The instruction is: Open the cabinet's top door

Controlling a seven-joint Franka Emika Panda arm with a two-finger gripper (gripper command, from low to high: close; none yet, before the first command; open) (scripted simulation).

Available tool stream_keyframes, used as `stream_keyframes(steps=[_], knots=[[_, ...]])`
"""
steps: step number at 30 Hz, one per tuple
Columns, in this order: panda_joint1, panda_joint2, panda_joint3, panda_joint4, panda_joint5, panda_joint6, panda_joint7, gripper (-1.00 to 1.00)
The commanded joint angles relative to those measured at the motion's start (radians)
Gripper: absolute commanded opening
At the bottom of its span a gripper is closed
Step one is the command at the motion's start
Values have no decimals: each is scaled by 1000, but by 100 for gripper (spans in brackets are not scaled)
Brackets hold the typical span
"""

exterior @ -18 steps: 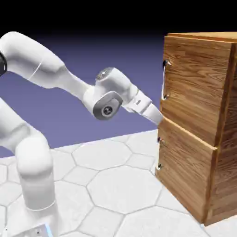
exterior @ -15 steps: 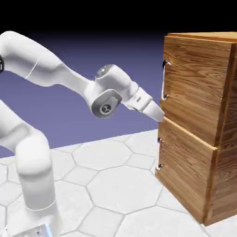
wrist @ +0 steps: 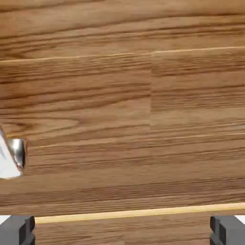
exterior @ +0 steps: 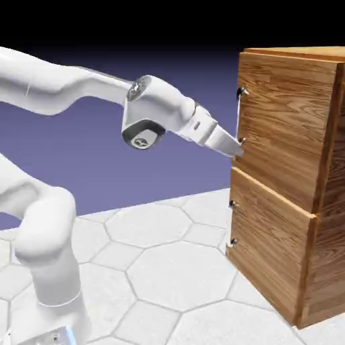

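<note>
The cabinet [exterior: 328,202] of brown wood-grain planks stands at the exterior view's right. Its top door [exterior: 283,128] is shut, with a slim silver handle [exterior: 240,116] on its left edge. My gripper [exterior: 237,148] reaches to the panel just below the handle's lower end, tips at or very near the wood. In the hand view the door's wood [wrist: 134,119] fills the picture. A bit of the silver handle [wrist: 15,155] shows at the left edge. My gripper [wrist: 122,232] is open, its grey fingertips [wrist: 17,230] far apart with nothing between them.
The lower door [exterior: 269,249] with its own small handle [exterior: 232,222] sits under the top one. A pale seam [wrist: 124,214] runs across the wood low in the hand view. The tiled floor [exterior: 155,269] lies below the arm.
The arm has lifted and drawn back a little at the wrist. The hand has moved up and to the right, from near the seam between the doors to the handle's lower end.
</note>
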Motion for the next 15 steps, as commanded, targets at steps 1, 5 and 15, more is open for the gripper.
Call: stream_keyframes(steps=[1, 5, 15], knots=[[-15, -8, 16, 5, 44, -4, -29, 0], [-77, -42, 82, 26, 218, -20, -146, 0], [-232, -127, 247, 79, 653, -59, -437, 0]])
